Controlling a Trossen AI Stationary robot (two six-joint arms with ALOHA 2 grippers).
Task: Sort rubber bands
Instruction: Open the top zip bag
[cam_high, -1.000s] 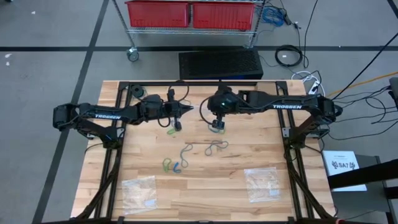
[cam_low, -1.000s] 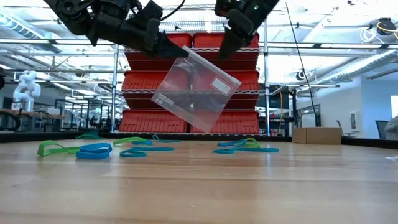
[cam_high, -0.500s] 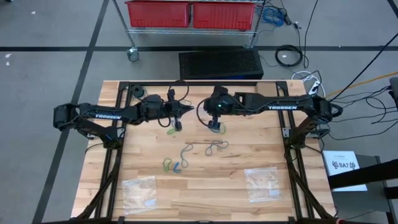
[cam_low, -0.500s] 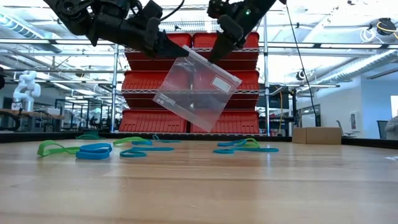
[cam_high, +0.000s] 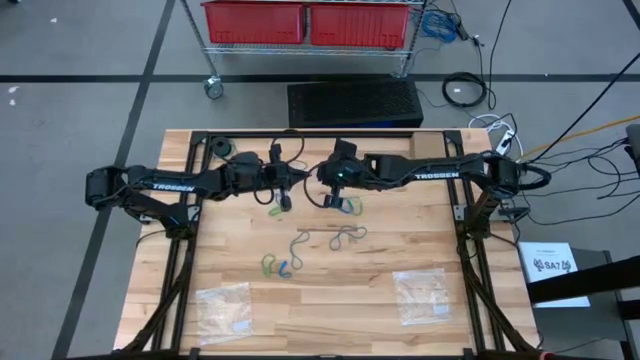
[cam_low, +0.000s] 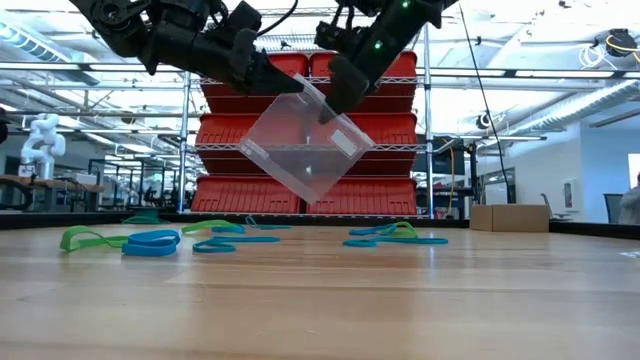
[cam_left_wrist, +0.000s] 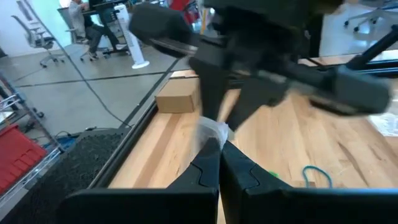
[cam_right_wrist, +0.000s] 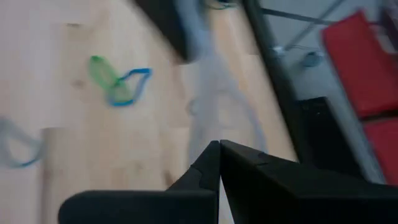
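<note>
Since a second ago the right gripper (cam_low: 328, 100) has been swung across to the clear plastic bag (cam_low: 300, 145), which has been tipped further. The rubber bands (cam_high: 283, 265) (blue, green and some darker loops) are left scattered on the wooden table (cam_high: 480, 330), well below the bag. The bag is hung in mid-air from one corner, on which the left gripper (cam_low: 285, 84) is clamped; the right gripper's fingers are closed at the upper edge, though whether film is caught between them cannot be told. The bag is probably being held up so its mouth can be worked open for filling. Two more clear bags (cam_high: 223, 304) are laid flat near the table's front edge. Red bins (cam_low: 360, 125) on wire shelving are seen behind.
</note>
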